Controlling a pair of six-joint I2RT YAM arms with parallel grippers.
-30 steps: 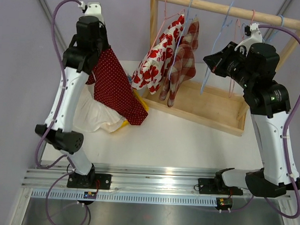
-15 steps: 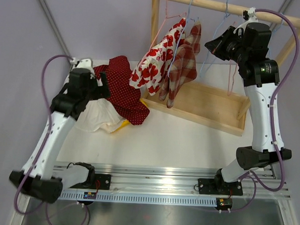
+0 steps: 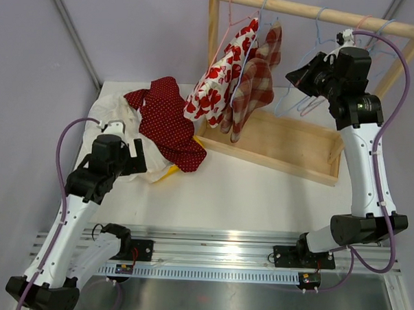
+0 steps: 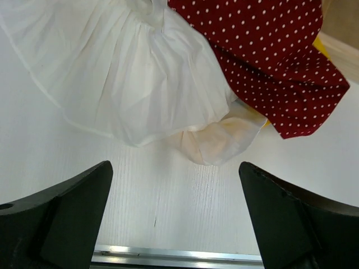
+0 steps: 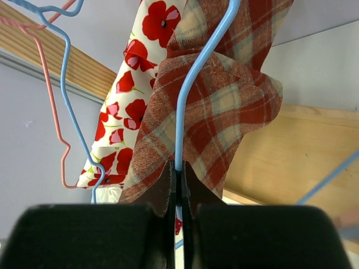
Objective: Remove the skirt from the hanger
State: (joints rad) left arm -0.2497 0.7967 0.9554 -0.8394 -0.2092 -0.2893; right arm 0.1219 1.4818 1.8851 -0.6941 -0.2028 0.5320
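Observation:
A red white-dotted skirt (image 3: 164, 122) (image 4: 269, 56) lies loose on a white garment (image 3: 116, 117) (image 4: 123, 73) at the table's left. My left gripper (image 3: 135, 159) (image 4: 175, 168) hovers just in front of that pile, open, with nothing between its fingers. On the wooden rack's rail (image 3: 302, 11) hang a poppy-print skirt (image 3: 217, 80) (image 5: 126, 101) and a plaid skirt (image 3: 254, 88) (image 5: 224, 106). My right gripper (image 3: 300, 71) (image 5: 178, 168) is up by the rail, shut on the wire of a light-blue hanger (image 5: 188, 95). I cannot tell whether this hanger carries the plaid skirt.
The rack's wooden base tray (image 3: 290, 148) fills the back right of the table. A pink hanger (image 5: 53, 101) and other blue hangers (image 3: 291, 107) hang on the rail. A yellow cloth edge (image 3: 172, 170) peeks from under the pile. The metal rail (image 4: 168, 256) runs along the table's near edge.
My left gripper has opened and let go of the dotted skirt, which now lies on the white pile. The left arm dropped low toward the near edge. The right arm shifted slightly by the rail.

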